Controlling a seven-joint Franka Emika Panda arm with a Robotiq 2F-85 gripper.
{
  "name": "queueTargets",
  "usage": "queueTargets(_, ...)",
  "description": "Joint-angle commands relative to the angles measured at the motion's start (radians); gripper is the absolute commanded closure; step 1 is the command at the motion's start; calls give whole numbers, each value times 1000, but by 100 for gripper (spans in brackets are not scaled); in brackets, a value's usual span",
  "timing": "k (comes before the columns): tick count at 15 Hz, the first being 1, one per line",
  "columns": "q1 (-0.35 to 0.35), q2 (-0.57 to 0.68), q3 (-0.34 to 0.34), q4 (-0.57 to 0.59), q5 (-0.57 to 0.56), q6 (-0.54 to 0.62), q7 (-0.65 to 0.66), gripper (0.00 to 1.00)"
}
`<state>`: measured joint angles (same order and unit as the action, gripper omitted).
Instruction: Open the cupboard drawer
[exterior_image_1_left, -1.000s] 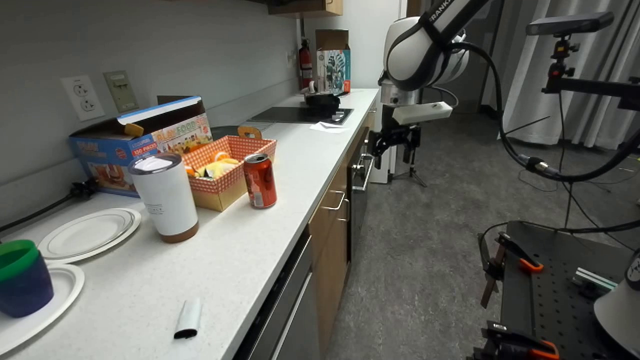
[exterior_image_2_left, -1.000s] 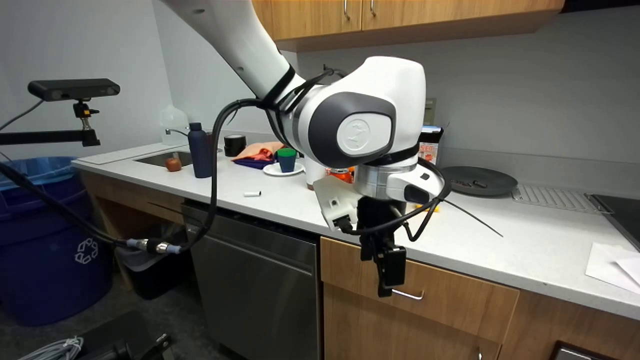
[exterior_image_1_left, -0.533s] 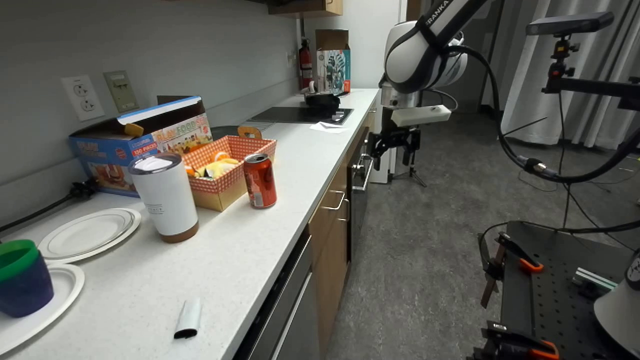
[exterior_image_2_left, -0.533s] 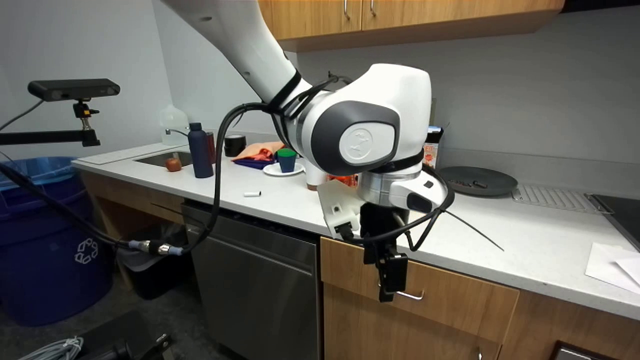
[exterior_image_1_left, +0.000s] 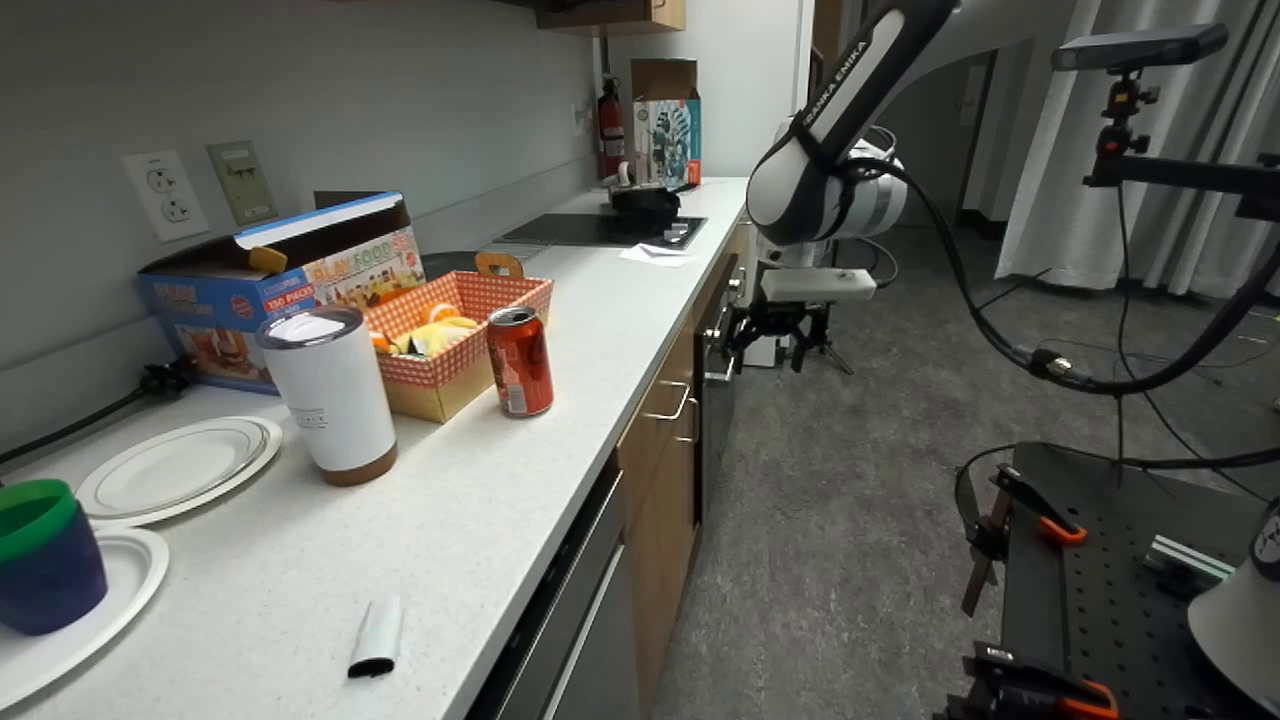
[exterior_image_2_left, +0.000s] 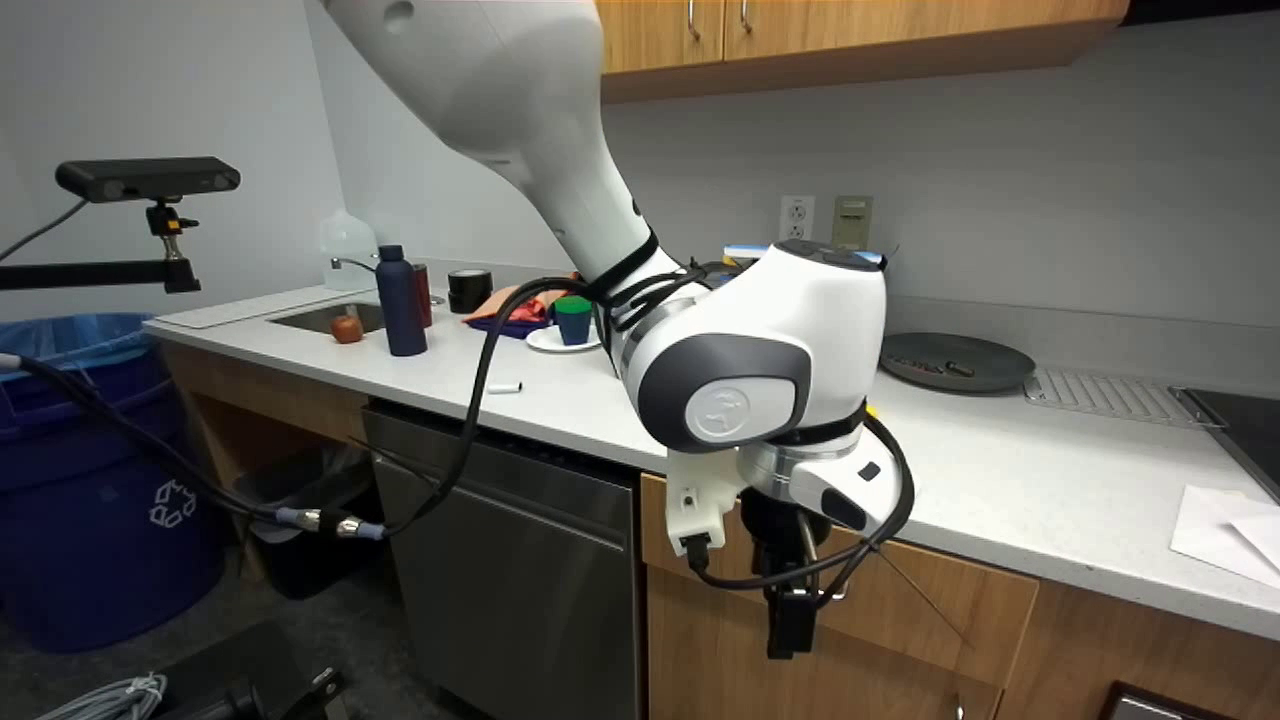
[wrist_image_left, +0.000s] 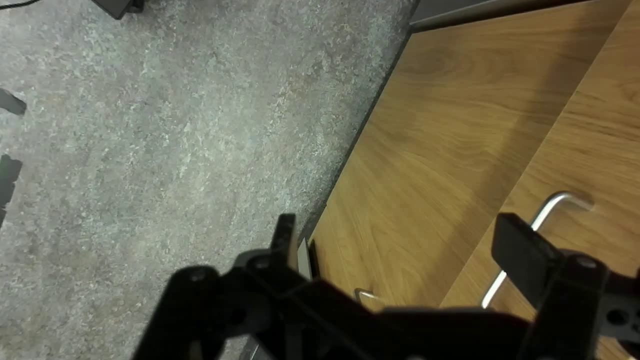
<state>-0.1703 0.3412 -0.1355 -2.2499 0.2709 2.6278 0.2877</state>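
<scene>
In an exterior view, sight runs from above along the long white bench (exterior_image_1_left: 455, 500); in an exterior view, it faces the wide tan wood drawer (exterior_image_2_left: 900, 612), bench shared. Wrist view: close, down past the black two-fingered claw (wrist_image_left: 395, 230) onto that drawer.

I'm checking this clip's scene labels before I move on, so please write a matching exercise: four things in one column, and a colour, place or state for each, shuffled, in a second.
Things
1. gripper
2. cupboard drawer
3. drink can
4. tumbler

Colours, places, states
A. white body, brown base
B. closed, tan wood front
C. open, jaws apart
D. red, standing beside the checked basket

Right pairs: 1-C; 2-B; 3-D; 4-A
</scene>
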Motion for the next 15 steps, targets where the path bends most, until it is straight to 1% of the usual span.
queueTargets(1, -29, 119, 41, 93, 108, 71, -32, 0)
queueTargets(5, -46, 215, 82, 179, 180, 145, -19, 0)
queueTargets(10, -79, 299, 146, 265, 252, 197, -18, 0)
queueTargets(12, -89, 322, 157, 282, 266, 208, -15, 0)
queueTargets(15, -98, 349, 154, 290, 270, 215, -8, 0)
